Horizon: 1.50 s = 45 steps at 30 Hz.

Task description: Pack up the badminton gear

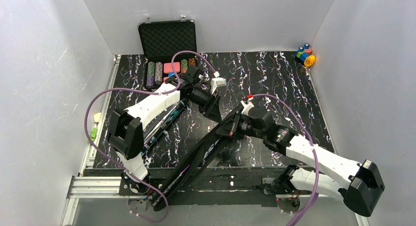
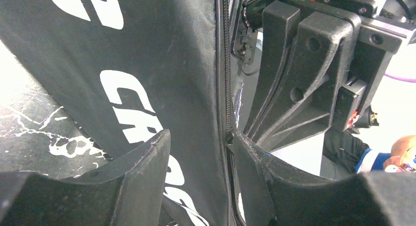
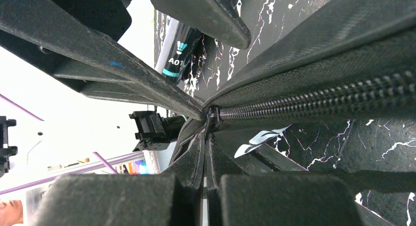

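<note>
Black woven bag (image 2: 162, 64), coiled zipper (image 3: 319, 101)

Centre blocked; right and far-right stretch of the table (image 1: 289, 84) open.
Black bag (image 1: 196, 157) slants from the near edge to mid-table, with both arms meeting over its far end. Left arm (image 1: 152, 106) hangs over the tube (image 1: 166, 122) beside it. Poker-chip case (image 1: 167, 39) fills the back left, and toy blocks (image 1: 305, 55) sit in the back right corner. Only a wedge of bare table lies between bag and right arm (image 1: 314, 152).
</note>
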Available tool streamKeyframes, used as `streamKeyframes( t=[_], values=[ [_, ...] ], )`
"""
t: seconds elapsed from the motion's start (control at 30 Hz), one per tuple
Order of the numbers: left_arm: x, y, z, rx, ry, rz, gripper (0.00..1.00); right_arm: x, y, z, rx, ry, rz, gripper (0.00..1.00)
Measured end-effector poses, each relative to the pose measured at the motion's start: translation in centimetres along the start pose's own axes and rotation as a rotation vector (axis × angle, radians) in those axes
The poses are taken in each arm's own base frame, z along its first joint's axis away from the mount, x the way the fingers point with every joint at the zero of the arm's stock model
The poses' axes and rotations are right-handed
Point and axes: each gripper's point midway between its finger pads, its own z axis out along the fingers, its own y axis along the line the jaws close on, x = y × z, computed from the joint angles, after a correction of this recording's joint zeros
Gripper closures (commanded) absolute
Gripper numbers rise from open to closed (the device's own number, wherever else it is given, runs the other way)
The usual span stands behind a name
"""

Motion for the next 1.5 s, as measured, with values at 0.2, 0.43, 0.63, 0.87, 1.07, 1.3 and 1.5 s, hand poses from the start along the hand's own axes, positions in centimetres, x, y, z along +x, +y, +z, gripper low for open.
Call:
streamKeyframes(
  t=[0.2,0.43,0.63,0.87,1.07,1.3,1.5],
  values=[
    [0.1,-0.5,0.7,0.019,0.011,0.002,0.48,0.0,0.0,0.0,0.000,0.001,-0.002,0.99],
    [0.3,-1.0,1.4,0.020,0.027,0.015,0.50,0.2,0.1,0.0,-0.002,0.006,-0.006,0.99],
    [0.4,-1.1,1.9,0.003,0.044,0.034,0.82,0.1,0.2,0.0,-0.001,0.002,-0.009,0.99],
    [0.2,-1.2,2.8,0.012,0.072,0.021,1.00,0.0,-0.3,0.2,0.035,0.002,-0.009,0.99],
    [-0.8,-1.0,3.1,0.007,0.074,-0.019,1.00,-0.9,-0.2,0.2,0.062,-0.038,-0.033,0.99],
    [-2.1,-0.7,3.1,-0.045,0.057,-0.075,1.00,-1.7,-0.2,-0.1,0.102,-0.078,-0.067,0.99],
    [-6.3,1.1,2.9,-0.149,-0.021,-0.047,1.00,-0.4,2.2,-0.3,0.048,-0.016,-0.113,0.99]
  ],
)
